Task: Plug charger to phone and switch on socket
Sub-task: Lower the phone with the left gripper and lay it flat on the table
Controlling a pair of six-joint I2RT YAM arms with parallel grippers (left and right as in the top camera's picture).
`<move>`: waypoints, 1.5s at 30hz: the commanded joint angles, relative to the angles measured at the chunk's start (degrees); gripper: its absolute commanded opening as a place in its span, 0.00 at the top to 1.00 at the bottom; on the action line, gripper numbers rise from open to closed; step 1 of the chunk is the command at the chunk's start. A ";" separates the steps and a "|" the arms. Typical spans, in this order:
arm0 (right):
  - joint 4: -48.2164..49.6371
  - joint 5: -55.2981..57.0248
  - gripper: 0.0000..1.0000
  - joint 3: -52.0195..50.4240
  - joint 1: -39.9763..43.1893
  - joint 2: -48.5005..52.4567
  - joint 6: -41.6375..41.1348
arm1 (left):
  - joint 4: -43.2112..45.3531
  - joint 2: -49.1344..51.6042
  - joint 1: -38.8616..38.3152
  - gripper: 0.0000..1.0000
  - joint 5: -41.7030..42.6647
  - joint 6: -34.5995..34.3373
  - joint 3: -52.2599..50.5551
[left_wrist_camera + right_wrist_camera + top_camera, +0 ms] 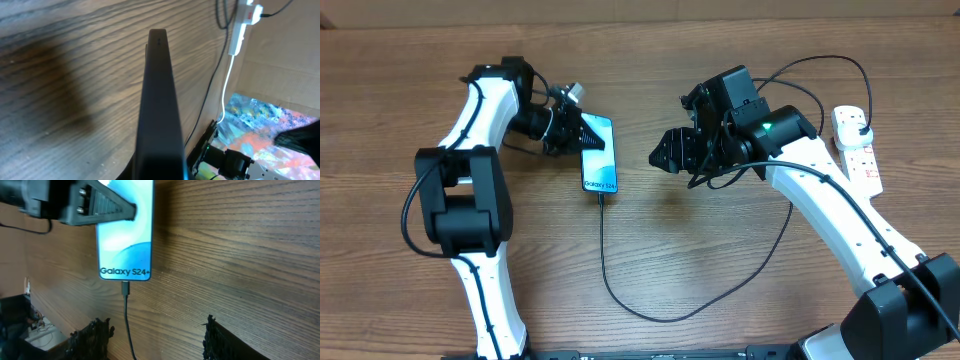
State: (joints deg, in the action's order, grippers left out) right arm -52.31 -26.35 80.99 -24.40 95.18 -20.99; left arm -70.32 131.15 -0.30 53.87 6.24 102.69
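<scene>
Overhead view: the left claw point(592, 137) pinches the phone point(600, 165), left of centre near the counter's point(720, 300) far edge, with the charger point(604, 260) already seated in its bottom end. The right claw point(658, 157) hangs spread and empty beside it. The socket point(855, 145) lies by the far right corner. The likely danger: reaching there, that arm snags the charger's slack loop and yanks it out of the phone.

phone point(126, 240) screen bright blue with pale swirl, dark lettering, black edges | charger point(603, 260) black | socket point(857, 148) white, small red marks, white cord | table point(700, 250) brown, streaked wood grain | left arm point(480, 110), right arm point(830, 215) white with black joints
</scene>
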 commanded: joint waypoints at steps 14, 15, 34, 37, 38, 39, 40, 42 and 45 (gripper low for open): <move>0.07 0.87 0.37 0.74 0.04 -1.84 0.26 | 0.96 6.51 -0.13 0.96 -2.16 1.46 0.52; -0.02 0.87 0.37 0.74 0.04 -1.84 0.26 | 0.96 6.97 -0.13 0.96 -2.62 1.46 0.52; -0.74 0.87 0.37 0.74 0.04 -1.84 0.26 | 1.86 11.06 -0.15 0.66 -8.96 0.98 0.52; -0.74 0.87 0.37 0.74 0.04 -1.84 0.26 | 2.01 11.06 -0.09 0.62 -9.62 0.98 0.52; -0.74 0.87 0.37 0.74 0.04 -1.84 0.26 | 2.19 11.06 -0.09 0.59 -10.05 0.96 0.52; -0.76 0.87 0.37 0.74 0.04 -1.84 0.26 | 2.32 11.06 -0.09 0.57 -10.67 0.76 0.52; -0.76 0.87 0.37 0.74 0.04 -1.84 0.26 | 2.47 11.06 -0.09 0.56 -11.30 0.50 0.52; -0.79 0.87 0.37 0.74 0.04 -1.84 0.26 | 2.73 11.06 -0.09 0.53 -14.29 -0.76 0.52; -0.92 0.87 0.37 0.74 0.04 -1.84 0.26 | 3.17 11.06 -0.09 0.50 -19.65 -3.13 0.52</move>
State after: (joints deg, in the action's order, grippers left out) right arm -53.15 -25.89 80.99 -24.40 95.18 -20.97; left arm -69.01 140.07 -0.51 51.35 6.00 103.61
